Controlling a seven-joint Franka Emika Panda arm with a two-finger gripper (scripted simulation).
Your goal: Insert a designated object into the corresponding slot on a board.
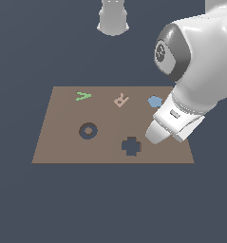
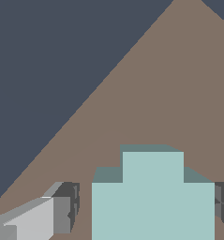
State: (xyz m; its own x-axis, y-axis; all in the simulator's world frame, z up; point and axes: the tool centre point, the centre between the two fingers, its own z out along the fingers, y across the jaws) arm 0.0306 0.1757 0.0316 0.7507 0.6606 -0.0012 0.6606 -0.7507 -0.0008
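Your gripper point(image 2: 144, 211) sits low over the brown board point(image 1: 62, 142), near its edge at the exterior view's right. In the wrist view the jaws stand apart with the pale teal cross point(image 2: 153, 197) between them: one finger point(image 2: 62, 208) shows with a gap of bare board between its dark pad and the cross, the other finger point(image 2: 222, 201) shows only as a sliver at the frame edge, just beside the cross's far arm. You cannot tell whether that far pad touches the block; the near pad is clearly off it, so nothing is clamped. The cross fills the lower part of the wrist view, its top face level. In the exterior view the arm's white hand hides the cross and fingers. The dark plus-shaped slot point(image 1: 131, 146) lies open on the board, just beside the hand's tip, toward the exterior view's left. Also on the board: a dark ring cutout point(image 1: 88, 130), a green piece point(image 1: 83, 96), a tan R piece point(image 1: 121, 100) and a blue pentagon point(image 1: 155, 101).
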